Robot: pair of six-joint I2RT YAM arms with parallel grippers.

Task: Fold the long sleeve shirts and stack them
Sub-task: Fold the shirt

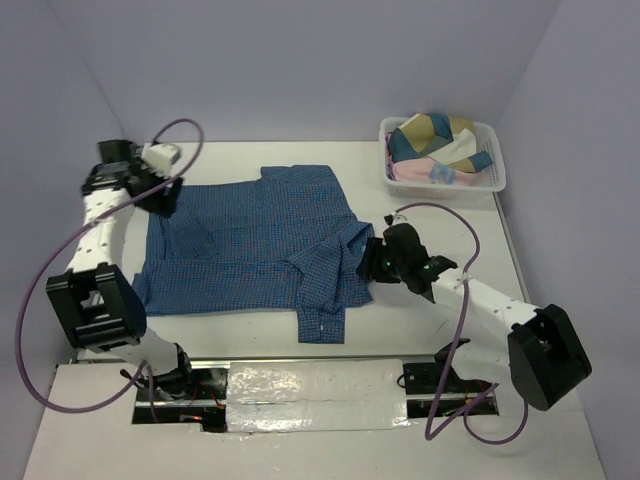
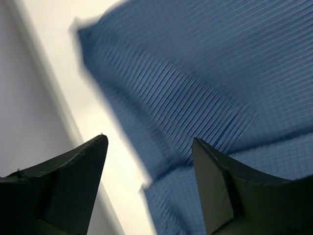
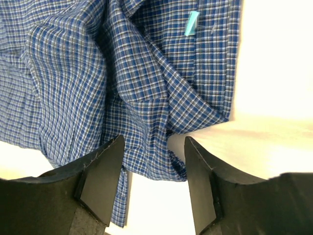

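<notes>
Table [image 1: 230,155], white, smooth and flat, bore one shirt [image 1: 250,245] at its middle. The shirt was soft blue cloth in a fine check, spread out and creased. Its collar end lay toward the right, and one long sleeve was folded across the body with the cuff toward the near edge. One white plastic basket [image 1: 497,170] with latticed walls stood at the far right corner, holding bundled clothes [image 1: 435,140] in beige, teal and pink. Two grippers, each with two dark wedge-shaped fingers, were open. The left gripper [image 1: 165,197] [image 2: 149,142] was over the shirt's far left corner. The right gripper [image 1: 368,262] [image 3: 154,142] was over the collar folds, holding nothing. One small pale-blue tag [image 3: 191,23] showed on the cloth.
</notes>
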